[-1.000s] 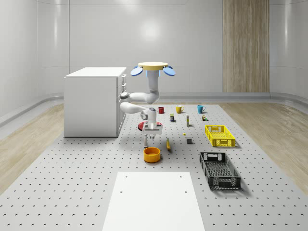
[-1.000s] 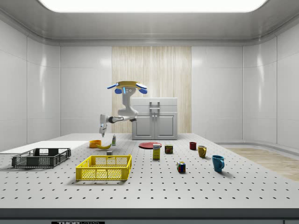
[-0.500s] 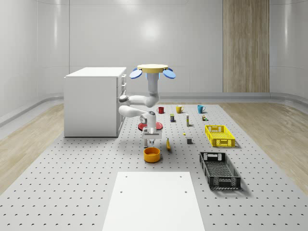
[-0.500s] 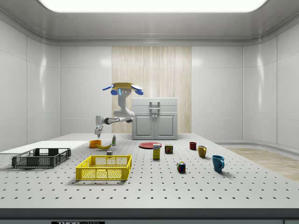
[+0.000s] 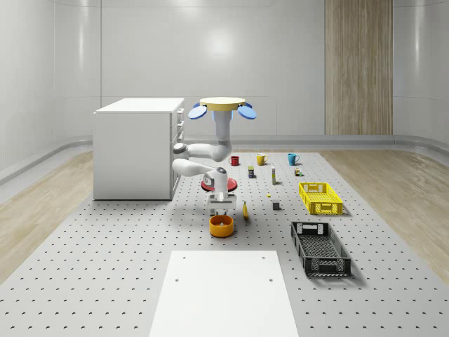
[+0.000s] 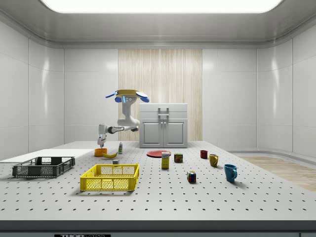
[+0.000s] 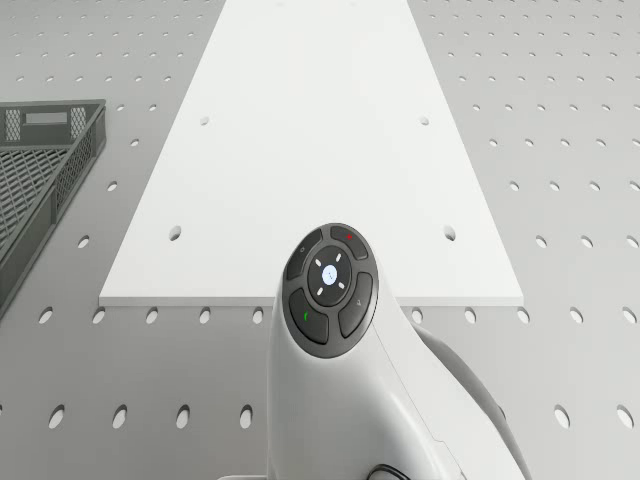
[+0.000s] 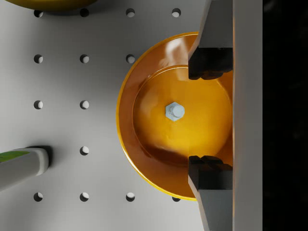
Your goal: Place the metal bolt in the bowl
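The orange bowl (image 5: pixel 221 225) stands on the perforated table, also seen in the side view (image 6: pixel 100 152). In the wrist view the metal bolt (image 8: pixel 174 111) lies head-down in the middle of the bowl (image 8: pixel 144 144), free of the fingers. My gripper (image 8: pixel 210 117) hangs open just above the bowl, its dark fingertips (image 8: pixel 209 62) standing apart on either side of the bolt. The gripper (image 5: pixel 222 210) points straight down over the bowl (image 6: pixel 100 144). The drone (image 5: pixel 222 105) hovers above the table behind the bowl, near the cabinet.
A banana (image 5: pixel 245 210) lies just beside the bowl, and a green-labelled bottle (image 8: pixel 19 166) stands close by. A white board (image 5: pixel 223 291) lies in front, a black crate (image 5: pixel 320 248) and yellow crate (image 5: pixel 320 197) to the right. The white cabinet (image 5: pixel 137 147) stands at the left.
The drone and arm have shifted toward the side view's left and sunk lower, bringing the gripper down to just above the bowl.
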`<state>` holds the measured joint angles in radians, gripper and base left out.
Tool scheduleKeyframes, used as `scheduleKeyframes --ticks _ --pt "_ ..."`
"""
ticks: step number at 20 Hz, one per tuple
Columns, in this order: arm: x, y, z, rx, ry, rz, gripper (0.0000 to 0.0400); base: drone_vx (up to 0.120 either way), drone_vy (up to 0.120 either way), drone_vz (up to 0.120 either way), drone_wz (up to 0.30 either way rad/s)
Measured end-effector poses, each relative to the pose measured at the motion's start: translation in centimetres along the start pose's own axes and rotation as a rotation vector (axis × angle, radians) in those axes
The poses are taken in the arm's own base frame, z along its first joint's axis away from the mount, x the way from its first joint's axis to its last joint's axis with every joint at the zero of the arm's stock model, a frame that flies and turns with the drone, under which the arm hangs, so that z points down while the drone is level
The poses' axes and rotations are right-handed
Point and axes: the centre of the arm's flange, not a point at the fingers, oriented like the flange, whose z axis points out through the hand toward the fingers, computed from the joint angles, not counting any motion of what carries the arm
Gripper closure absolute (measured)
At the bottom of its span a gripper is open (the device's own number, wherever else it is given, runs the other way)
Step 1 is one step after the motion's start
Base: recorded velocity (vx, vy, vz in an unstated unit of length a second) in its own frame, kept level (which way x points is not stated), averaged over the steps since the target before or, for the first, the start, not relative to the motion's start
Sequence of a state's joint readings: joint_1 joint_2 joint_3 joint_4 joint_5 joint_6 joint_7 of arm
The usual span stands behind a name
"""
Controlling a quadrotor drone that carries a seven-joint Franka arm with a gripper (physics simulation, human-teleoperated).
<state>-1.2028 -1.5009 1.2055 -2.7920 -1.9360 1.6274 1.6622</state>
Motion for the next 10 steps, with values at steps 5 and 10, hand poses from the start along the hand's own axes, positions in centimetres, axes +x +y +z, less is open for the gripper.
scheduleKeyframes --ticks 5,10 --pt "0.0 0.0 0.0 0.0 0.0 0.0 0.0034 0.0 0.0 0.0 0.0" --pt "0.0 0.0 0.0 0.0 0.0 0.0 0.001 0.0 0.0 0.0 0.0"
